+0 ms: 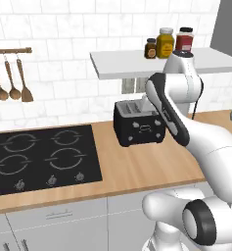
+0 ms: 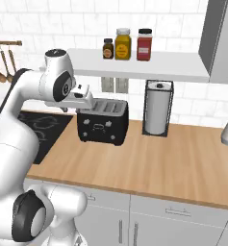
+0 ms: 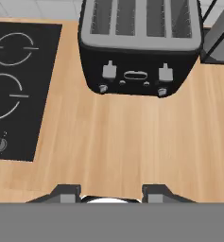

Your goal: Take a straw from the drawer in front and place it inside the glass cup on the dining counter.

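We hold the tool [image 3: 111, 191] part-open and empty above the wooden table [image 3: 132, 142], facing the black toaster [image 3: 139, 42]. We expect the straw, presumably inside the closed drawer [image 2: 175, 211], to be light, stiff, slippery; grip mid-length.

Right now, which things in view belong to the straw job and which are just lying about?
Job: tool, open and empty; closed drawer front, possibly the one meant.
Lying about: toaster; hob; paper towel roll; three jars; hanging utensils.
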Robot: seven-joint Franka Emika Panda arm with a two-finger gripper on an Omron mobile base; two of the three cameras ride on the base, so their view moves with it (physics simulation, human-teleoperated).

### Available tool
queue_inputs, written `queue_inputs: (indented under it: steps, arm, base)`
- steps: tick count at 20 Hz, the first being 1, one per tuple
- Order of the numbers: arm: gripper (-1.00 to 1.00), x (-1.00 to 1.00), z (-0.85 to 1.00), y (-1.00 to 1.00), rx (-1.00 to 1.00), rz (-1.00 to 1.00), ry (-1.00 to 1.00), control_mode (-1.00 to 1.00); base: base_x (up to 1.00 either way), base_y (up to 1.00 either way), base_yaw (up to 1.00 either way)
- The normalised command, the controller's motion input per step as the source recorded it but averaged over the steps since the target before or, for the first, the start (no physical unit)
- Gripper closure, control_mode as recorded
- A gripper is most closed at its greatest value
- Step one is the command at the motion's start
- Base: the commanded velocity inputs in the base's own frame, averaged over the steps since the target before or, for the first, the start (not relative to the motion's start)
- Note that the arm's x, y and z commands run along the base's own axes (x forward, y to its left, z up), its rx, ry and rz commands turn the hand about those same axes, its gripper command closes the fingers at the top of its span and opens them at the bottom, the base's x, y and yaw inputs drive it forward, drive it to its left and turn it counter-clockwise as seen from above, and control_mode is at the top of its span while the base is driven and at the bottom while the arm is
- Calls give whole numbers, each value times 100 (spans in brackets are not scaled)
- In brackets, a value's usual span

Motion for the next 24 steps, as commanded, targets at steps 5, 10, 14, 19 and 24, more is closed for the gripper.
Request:
queue_inputs:
  steps: [5,10,14,19,24]
  arm:
    - [-100,-1,0,0,0,0,0,100]
    - [-100,0,0,0,0,0,0,100]
    - [-100,0,0,0,0,0,0,100]
    - [-100,0,0,0,0,0,0,100]
    - [-100,0,0,0,0,0,0,100]
  base:
    - [-49,1,0]
    - [-100,-19,0]
    - [-20,-63,22]
    - [20,-72,54]
    - [26,-53,63]
